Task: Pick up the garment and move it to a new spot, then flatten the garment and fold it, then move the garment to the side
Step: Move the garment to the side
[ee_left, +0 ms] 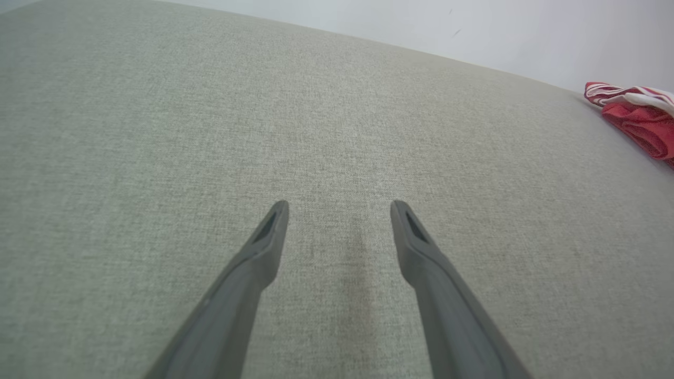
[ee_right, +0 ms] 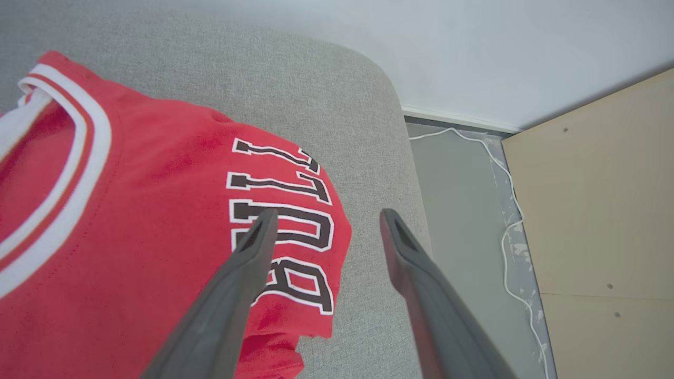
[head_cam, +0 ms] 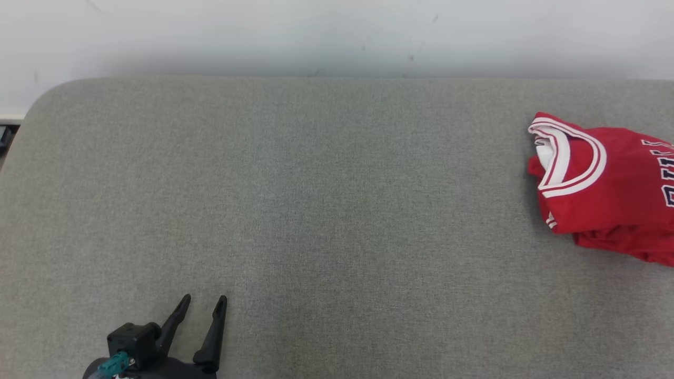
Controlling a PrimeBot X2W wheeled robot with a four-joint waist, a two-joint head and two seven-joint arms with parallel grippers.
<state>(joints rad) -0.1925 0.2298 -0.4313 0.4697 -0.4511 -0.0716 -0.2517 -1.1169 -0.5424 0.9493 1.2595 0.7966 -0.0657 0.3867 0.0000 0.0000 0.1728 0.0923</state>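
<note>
- Red jersey (head_cam: 611, 205), folded with its white-trimmed collar showing, lies at the far right of the grey padded surface (head_cam: 316, 200).
- Right gripper (ee_right: 329, 213): fingers spread wide over the jersey's lettered edge, grasping nothing.
- Left gripper (head_cam: 204, 300): also spread and empty, low at the near left, well apart from the jersey.

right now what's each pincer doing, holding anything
left pincer: open, holding nothing
right pincer: open, at the red jersey edge, not gripping it
</note>
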